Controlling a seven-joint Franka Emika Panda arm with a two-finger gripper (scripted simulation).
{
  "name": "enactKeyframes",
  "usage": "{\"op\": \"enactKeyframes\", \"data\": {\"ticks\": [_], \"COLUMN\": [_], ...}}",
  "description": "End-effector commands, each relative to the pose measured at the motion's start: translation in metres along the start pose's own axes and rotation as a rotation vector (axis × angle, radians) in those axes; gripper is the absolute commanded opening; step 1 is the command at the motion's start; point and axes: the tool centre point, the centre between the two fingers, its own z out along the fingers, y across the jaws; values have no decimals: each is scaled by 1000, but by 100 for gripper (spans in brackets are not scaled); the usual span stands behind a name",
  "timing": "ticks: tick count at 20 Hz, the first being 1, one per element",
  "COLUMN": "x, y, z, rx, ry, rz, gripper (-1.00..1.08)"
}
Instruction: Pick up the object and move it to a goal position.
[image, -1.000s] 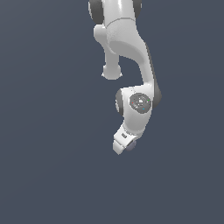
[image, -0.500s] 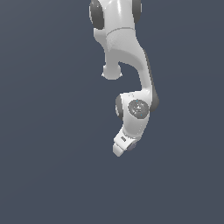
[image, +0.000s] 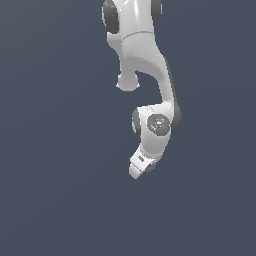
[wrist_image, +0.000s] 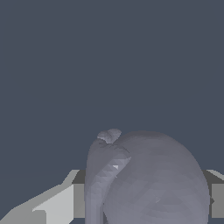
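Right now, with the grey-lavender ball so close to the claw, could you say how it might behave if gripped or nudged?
The rounded grey-lavender ball has a curved body, so it would probably roll if nudged. Its smooth, dull surface offers no edges, so the white claw might squeeze it out unless centred. The stub-like lump on it may make rolling slightly uneven. Weight cannot be judged.

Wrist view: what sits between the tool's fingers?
The grey-lavender ball fills the stretch between the fingers in the wrist view. In the exterior view the tool hides part of it, so contact cannot be confirmed there.
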Motion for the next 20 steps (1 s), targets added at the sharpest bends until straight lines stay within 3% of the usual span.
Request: {"op": "enactKeyframes", "data": {"ticks": [1, 10, 20], "x": [0, 18, 64], "y": [0, -2, -6], "z": [0, -2, -6], "rx": [0, 0, 0], "ry": [0, 0, 0], "rz": [0, 0, 0], "gripper": [-100, -100, -100]}}
